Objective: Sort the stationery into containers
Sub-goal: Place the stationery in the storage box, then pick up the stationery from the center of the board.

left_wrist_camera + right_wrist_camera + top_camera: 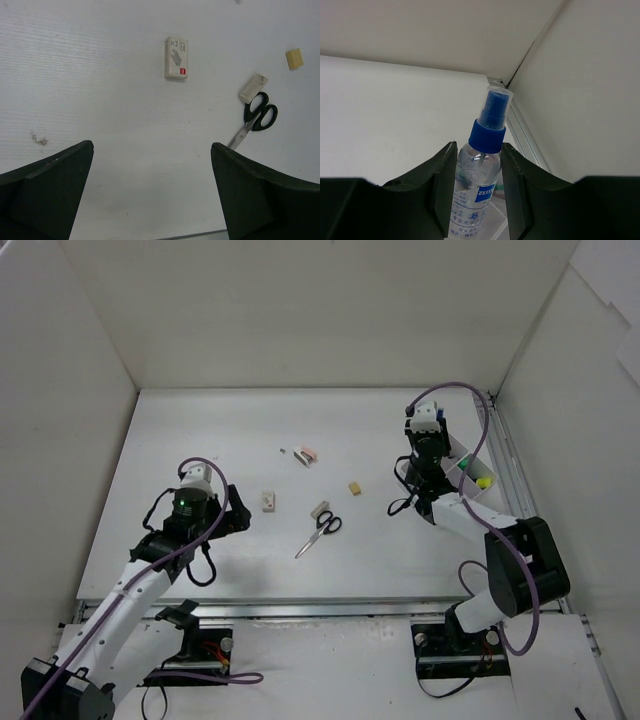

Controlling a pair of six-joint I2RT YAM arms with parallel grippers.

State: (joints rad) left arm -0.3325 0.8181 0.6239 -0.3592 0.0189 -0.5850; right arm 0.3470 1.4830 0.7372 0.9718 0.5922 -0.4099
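**Top and wrist views, read left to right; positions are given relative to the scissors (320, 532).**

- **Left gripper:** Well left of the scissors, the left gripper (152, 147) hovers above the table (200, 440). Its jaws are spread wide with nothing between them.
- **Labelled eraser:** Between that gripper and the scissors, a labelled eraser (176, 58) lies flat.
- **Pink-and-white item:** Beyond the scissors, toward the back wall, sits a small pink-and-white item (307, 455), too small to identify.
- **Scissors and pale eraser:** The scissors lie closed, with their blades pointing near-left. A pale eraser (253, 88) lies at the far side of their black handles, touching or almost touching them.
- **Beige eraser:** A beige eraser (354, 488) lies just right of the scissors and slightly farther back.
- **Right gripper and bottle:** Well right of the scissors, the right gripper (479, 150) pinches a clear spray bottle (476, 205) by its body, just under the blue spray head (490, 125). The bottle is roughly upright and lifted off the table.
- **Organizer tray:** Farthest right of the scissors, against the side wall, stands the white organizer tray (472, 492). It holds a yellow highlighter (483, 480) and a green highlighter (464, 462). Whether the bottle hangs over a compartment cannot be told.

**Judged progress:** The task appears partly done. The highlighters are in the tray and the bottle is being carried. The three erasers, the scissors and the pink-and-white item lie loose, not yet sorted.
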